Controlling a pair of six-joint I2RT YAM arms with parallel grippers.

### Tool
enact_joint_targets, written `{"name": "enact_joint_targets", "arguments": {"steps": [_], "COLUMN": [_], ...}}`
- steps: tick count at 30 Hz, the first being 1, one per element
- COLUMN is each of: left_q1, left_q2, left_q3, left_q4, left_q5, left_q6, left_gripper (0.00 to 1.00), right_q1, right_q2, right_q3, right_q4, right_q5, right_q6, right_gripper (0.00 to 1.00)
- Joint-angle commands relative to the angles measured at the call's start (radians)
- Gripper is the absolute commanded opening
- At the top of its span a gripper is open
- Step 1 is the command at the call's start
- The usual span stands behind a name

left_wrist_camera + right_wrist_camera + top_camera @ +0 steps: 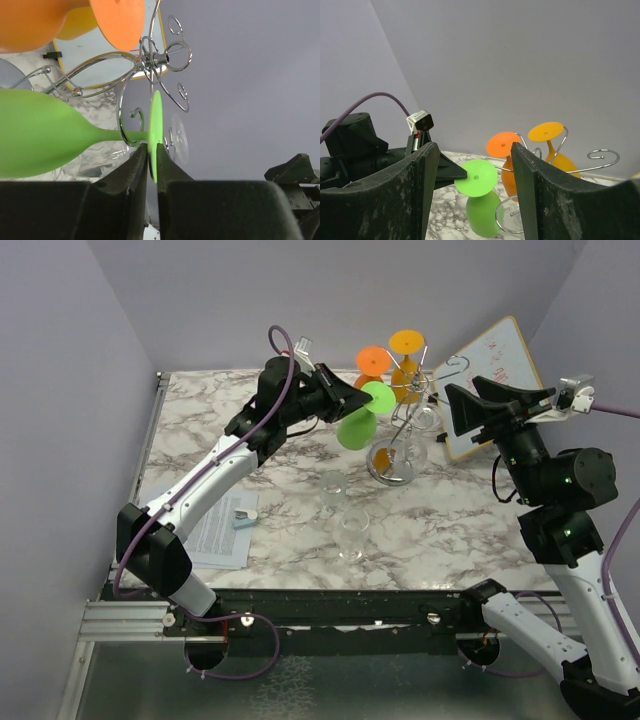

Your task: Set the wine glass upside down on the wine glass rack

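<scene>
Left jaws are clenched on the rim of the round foot of the green wine glass, one finger against each face of the disc. The glass is held clear of the counter, inverted and tilted, with the foot uppermost and the bowl hanging down toward the left arm's side. It sits just beside the upper left of the wine glass rack. In the left wrist view one curled wire arm of the rack loops around the stem directly below the foot. Whether the foot bears on that wire cannot be told.

Right jaws are spread wide and grasp nothing. They hover to the right of the rack, in front of the whiteboard, and point toward the green glass.

Two orange glasses hang inverted on the far side of the rack. Two clear glasses stand on the counter in front of it.
</scene>
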Motion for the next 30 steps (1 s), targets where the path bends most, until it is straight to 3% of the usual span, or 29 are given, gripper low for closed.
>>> {"name": "enact_joint_targets", "arguments": {"steps": [1, 8, 16, 20, 26, 30], "left_q1": [-0.001, 0.0, 0.0, 0.0, -0.017, -0.126], "left_q2": [-0.013, -0.052, -0.179, -0.282, -0.405, -0.419], "left_q3": [-0.01, 0.009, -0.078, -0.121, -0.189, -0.206], "left_q4": [-0.011, -0.145, -0.208, -0.29, -0.392, -0.441], "left_q5": [0.081, 0.068, 0.076, 0.039, 0.081, 0.077], "left_q6": [0.026, 0.124, 0.22, 0.353, 0.569, 0.667], "left_gripper": [0.2, 0.49, 0.7, 0.81, 0.87, 0.84], "right_q1": [0.005, 0.005, 0.004, 0.005, 0.004, 0.005], "right_q2": [-0.013, -0.015, -0.071, -0.087, -0.12, -0.167], "right_q3": [-0.01, 0.043, 0.077, 0.096, 0.072, 0.008], "right_q4": [-0.04, -0.223, -0.442, -0.614, -0.866, -0.968], "right_q5": [0.074, 0.2, 0.315, 0.333, 0.346, 0.376], "right_q6": [0.043, 0.136, 0.3, 0.431, 0.612, 0.723], "right_gripper": [0.64, 0.64, 0.63, 0.63, 0.61, 0.59]}}
